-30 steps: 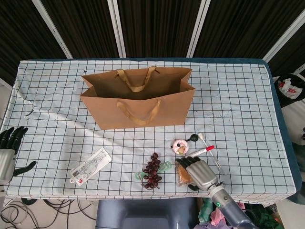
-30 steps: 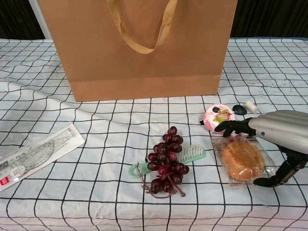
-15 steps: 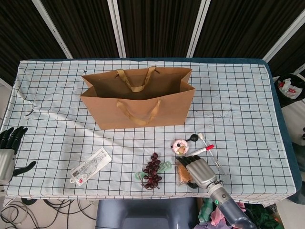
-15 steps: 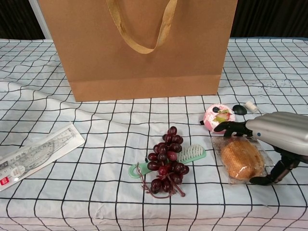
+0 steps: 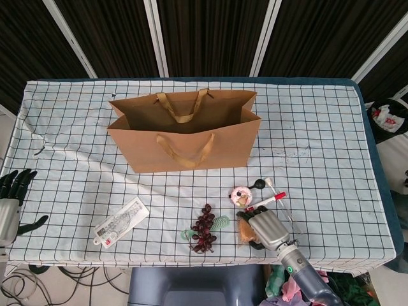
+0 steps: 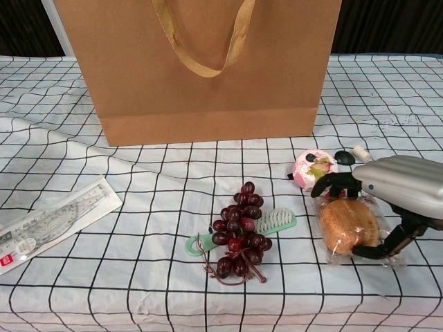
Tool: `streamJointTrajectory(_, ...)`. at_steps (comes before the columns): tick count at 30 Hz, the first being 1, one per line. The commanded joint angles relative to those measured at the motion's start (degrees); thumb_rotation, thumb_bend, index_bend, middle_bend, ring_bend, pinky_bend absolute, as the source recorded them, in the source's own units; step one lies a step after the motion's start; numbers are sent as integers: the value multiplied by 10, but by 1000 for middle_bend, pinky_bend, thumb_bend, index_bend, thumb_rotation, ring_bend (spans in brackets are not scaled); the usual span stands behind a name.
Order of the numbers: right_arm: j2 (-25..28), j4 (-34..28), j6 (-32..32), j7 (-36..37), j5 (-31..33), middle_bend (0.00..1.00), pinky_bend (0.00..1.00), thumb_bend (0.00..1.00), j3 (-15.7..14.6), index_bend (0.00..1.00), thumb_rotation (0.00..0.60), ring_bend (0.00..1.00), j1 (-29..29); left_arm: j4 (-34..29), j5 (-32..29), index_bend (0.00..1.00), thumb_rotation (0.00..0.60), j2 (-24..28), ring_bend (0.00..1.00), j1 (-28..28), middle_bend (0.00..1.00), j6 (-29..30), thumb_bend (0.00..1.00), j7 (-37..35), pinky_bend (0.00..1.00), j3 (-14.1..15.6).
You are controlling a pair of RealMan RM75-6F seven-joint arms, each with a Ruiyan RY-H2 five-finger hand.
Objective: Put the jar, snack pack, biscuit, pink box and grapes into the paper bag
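The right hand (image 6: pixel 387 207) grips the wrapped biscuit (image 6: pixel 348 225) at the lower right of the chest view, fingers over its top and thumb under its edge; the crinkly wrapper probably calls for a firm pinch before lifting toward the paper bag (image 5: pixel 185 131) at upper centre. The left hand (image 5: pixel 13 197) hangs open at the far left edge. A checked cloth covers the bench (image 5: pixel 319 115), dark panels behind.
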Motion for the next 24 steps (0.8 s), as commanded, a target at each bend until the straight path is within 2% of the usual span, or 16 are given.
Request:
streamJointTrajectory(1, 9, -9, 26, 26, -18, 333, 249, 242, 6, 232, 600, 379, -11, -1, -2, 116, 600, 1, 0, 0, 70, -3, 69, 1, 70, -1)
streamJointTrajectory(13, 96, -72, 181, 132, -87, 328, 249, 241, 32, 240, 600, 379, -80, -4, 0, 119, 600, 1, 0, 3, 70, 1, 69, 1, 70, -4)
streamJointTrajectory(16, 123, -76, 226, 163, -90, 325, 249, 242, 58, 240, 600, 379, -94, -4, 0, 120, 600, 1, 0, 3, 70, 0, 69, 0, 70, -4)
streamJointTrajectory(18, 151, -73, 257, 201, -90, 325, 249, 240, 89, 240, 600, 379, -100, -4, 0, 119, 600, 1, 0, 3, 70, -1, 69, 0, 70, -4)
streamJointTrajectory(22, 190, -63, 282, 258, -85, 322, 248, 235, 143, 240, 600, 379, -92, -6, 2, 120, 600, 1, 0, 3, 69, -2, 68, -2, 70, -4)
streamJointTrajectory(24, 208, -54, 287, 294, -67, 321, 249, 233, 185, 240, 600, 379, -80, -6, 2, 120, 600, 2, 0, 4, 69, -1, 68, -2, 70, -4)
